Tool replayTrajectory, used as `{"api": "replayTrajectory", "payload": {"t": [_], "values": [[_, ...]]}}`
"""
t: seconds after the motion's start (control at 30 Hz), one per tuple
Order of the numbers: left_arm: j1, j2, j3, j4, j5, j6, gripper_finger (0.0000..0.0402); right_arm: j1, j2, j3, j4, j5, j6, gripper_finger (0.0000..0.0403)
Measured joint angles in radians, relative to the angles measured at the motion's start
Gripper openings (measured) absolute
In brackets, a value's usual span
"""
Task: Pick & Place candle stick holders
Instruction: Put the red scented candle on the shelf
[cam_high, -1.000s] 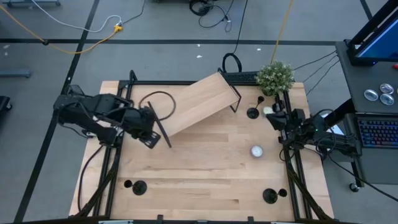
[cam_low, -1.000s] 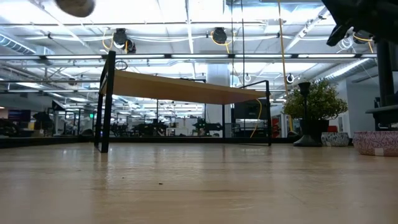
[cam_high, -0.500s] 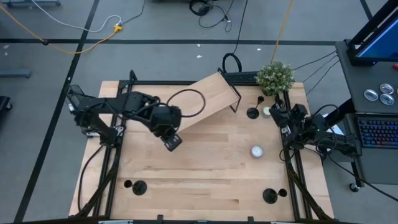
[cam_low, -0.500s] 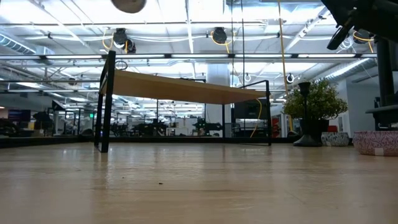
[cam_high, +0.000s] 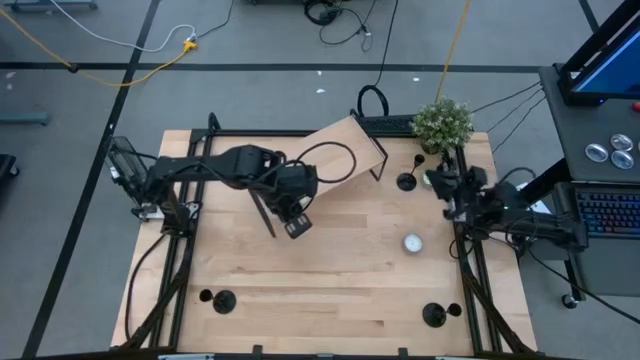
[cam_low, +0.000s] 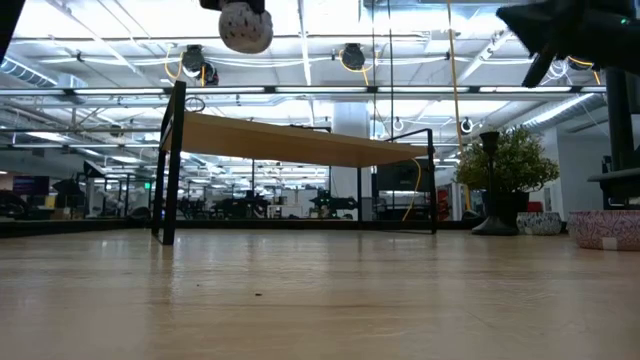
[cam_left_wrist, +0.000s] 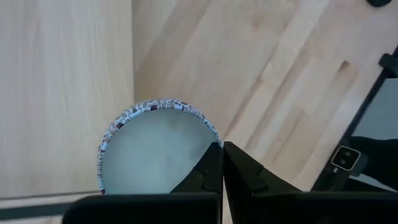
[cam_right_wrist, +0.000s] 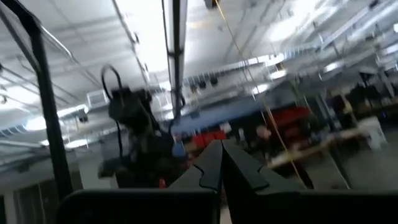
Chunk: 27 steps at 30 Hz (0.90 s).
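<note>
- Now think of the table (cam_high: 330, 300) seen from above as a clock, with 12 at the far edge.
- Nearest, at 7 o'clock, one black candle stick holder (cam_high: 222, 299) stands on its round base. Nothing touches it.
- At 5 o'clock a second candle stick holder (cam_high: 432, 315) stands the same way, also alone. Both seem to be waiting to be picked up.
- A bit farther, at 3 o'clock, a small white tealight (cam_high: 412, 242) sits on the wood.
- Near the middle, the left gripper (cam_high: 297, 226) hangs high over the table. Its fingers are pressed together on the edge of a little round candle (cam_left_wrist: 155, 149) with a patterned rim. It pinches the rim so the candle hangs below it and does not drop. This is a candle, not a holder.
- Just behind it, toward 11 o'clock, a wooden shelf (cam_high: 325, 165) on black legs stands at a slant.
- Farther, at 2 o'clock, a third candle stick holder (cam_high: 406, 182) stands near the shelf end.
- The right gripper (cam_high: 440, 183) is just beside that holder, up in the air. Its fingers are pressed together with nothing between them. I think it must spread them before it can take the thin stem.
- Farthest, at 1 o'clock, a small green plant (cam_high: 442, 122) sits in the corner.
</note>
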Motion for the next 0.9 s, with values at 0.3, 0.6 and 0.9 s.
{"api": "replayTrajectory", "payload": {"t": [0.3,0.6,0.9], "values": [[0.036,0.002,0.000,0.038,0.017,0.047,0.0000,0.000,0.371,0.105,0.047,-0.173,0.053,0.0004],[0.037,0.001,0.000,0.037,0.009,0.078,0.0000,0.017,0.747,0.450,-0.098,-0.318,-0.094,0.0015],[-0.001,0.001,0.000,0.036,-0.025,0.117,0.0000,0.080,1.009,0.677,-0.223,-0.320,-0.266,0.0132]]}}
